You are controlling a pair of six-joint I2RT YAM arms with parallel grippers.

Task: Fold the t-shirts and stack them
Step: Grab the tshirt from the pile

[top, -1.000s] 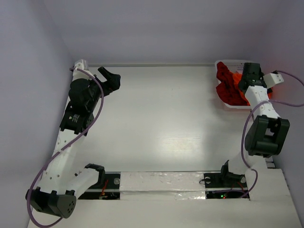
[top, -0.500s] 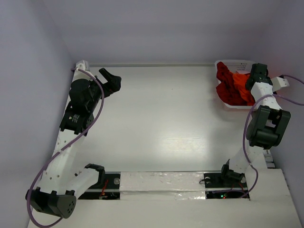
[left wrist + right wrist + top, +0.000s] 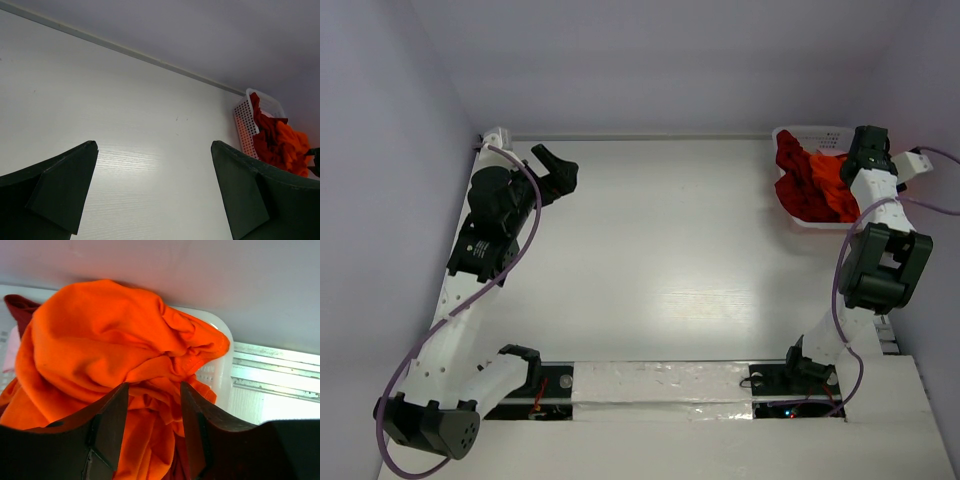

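Note:
The t-shirts lie heaped in a white lattice basket (image 3: 807,131) at the table's far right corner. The dark crimson ones (image 3: 798,172) are on the left of the heap and the bright orange one (image 3: 835,176) on the right. My right gripper (image 3: 860,158) is lowered over that basket. In the right wrist view the orange t-shirt (image 3: 115,335) fills the left and middle of the frame, and my right gripper (image 3: 154,386) straddles a bunched fold of it, jaws apart. My left gripper (image 3: 558,166) hovers wide open over bare table at the far left, holding nothing (image 3: 154,144).
The basket's rim (image 3: 222,365) sits close to the right wall, with a metal rail (image 3: 280,375) just beyond it. From the left wrist the basket (image 3: 243,131) shows far off to the right. Both arm bases stand at the near edge.
My right gripper has shifted to the right over the basket and its jaws have narrowed around the orange fabric. The left arm has barely moved.

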